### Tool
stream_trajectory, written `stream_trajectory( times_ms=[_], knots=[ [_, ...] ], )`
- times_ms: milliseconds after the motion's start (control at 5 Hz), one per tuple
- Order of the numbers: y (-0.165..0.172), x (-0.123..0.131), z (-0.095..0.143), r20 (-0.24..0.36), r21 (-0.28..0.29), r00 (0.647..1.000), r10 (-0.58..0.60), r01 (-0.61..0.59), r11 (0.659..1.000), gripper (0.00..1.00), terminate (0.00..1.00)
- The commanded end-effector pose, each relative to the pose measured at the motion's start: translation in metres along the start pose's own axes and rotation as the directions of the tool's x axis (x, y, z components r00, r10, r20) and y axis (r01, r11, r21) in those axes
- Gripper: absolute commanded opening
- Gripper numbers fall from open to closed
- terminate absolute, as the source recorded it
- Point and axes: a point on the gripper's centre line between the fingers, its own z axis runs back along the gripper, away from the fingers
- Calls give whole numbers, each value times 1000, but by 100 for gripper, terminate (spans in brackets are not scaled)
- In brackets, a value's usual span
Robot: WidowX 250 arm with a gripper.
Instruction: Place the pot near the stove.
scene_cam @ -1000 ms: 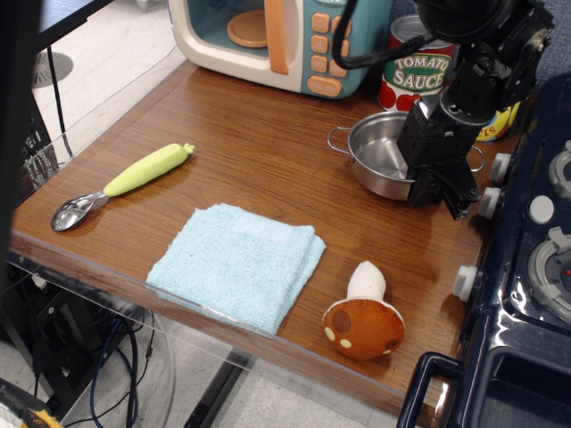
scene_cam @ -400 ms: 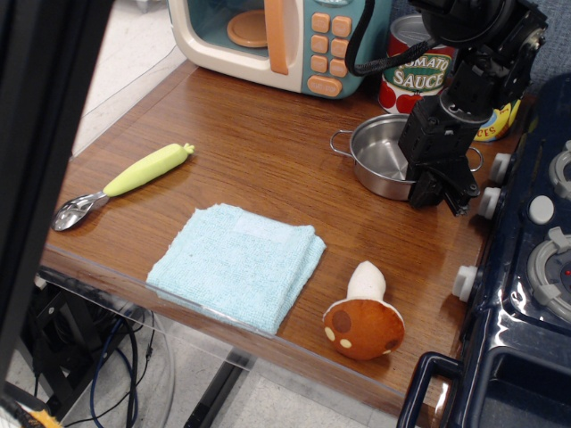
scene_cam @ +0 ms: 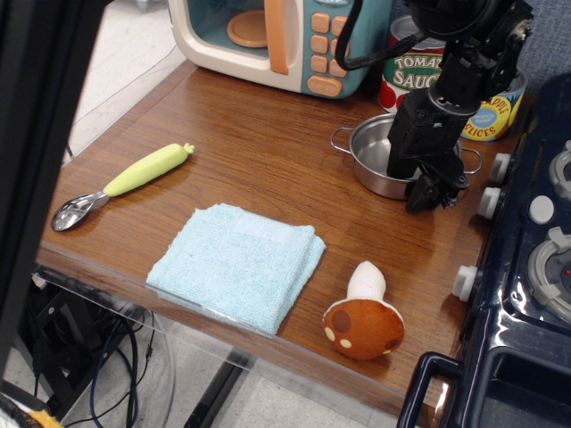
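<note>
A brown wooden tabletop (scene_cam: 259,160) fills the view, with pale floor showing beyond its left edge and a dark blurred band down the left side of the frame. At about 12 o'clock stands a teal-and-cream toy microwave (scene_cam: 277,40), and just right of it a tomato sauce can (scene_cam: 412,71); a second labelled can (scene_cam: 495,111) sits at about 1 o'clock, partly behind the arm. The stove (scene_cam: 526,267), dark navy with white knobs and grey ring burners, occupies the right edge from 2 to 5 o'clock.

The pot (scene_cam: 379,156) rests on the table at about 1 o'clock, in front of the tomato sauce can and near the stove's knobbed front, with a strip of bare wood between them. One wire loop handle points left; the other shows at the right behind the arm.

The black gripper (scene_cam: 428,183) reaches down over the pot's right rim. Its fingertips sit at or just past the near right edge of the pot, but whether they are spread or pinching the rim I cannot tell, since the dark body hides the gap.

Near the centre lies a folded light-blue cloth (scene_cam: 239,263). At 9 o'clock is a spoon (scene_cam: 120,185) with a yellow-green handle. A toy mushroom (scene_cam: 364,316) lies on its side at about 5 o'clock, near the table's front edge.
</note>
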Motion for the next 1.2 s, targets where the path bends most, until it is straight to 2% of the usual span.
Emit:
stream_trajectory(
  times_ms=[0,200,400,800,1000],
  knots=[
    [-11,20,67,-138,-38,990,41,-46,998,100,0],
    [-14,28,88,-180,-40,983,46,-54,998,100,0],
    [-11,42,97,-234,-68,972,34,-51,996,100,0],
    [-11,42,97,-234,-68,972,34,-51,996,100,0],
    [-11,42,97,-234,-68,972,34,-51,996,100,100]
  ],
)
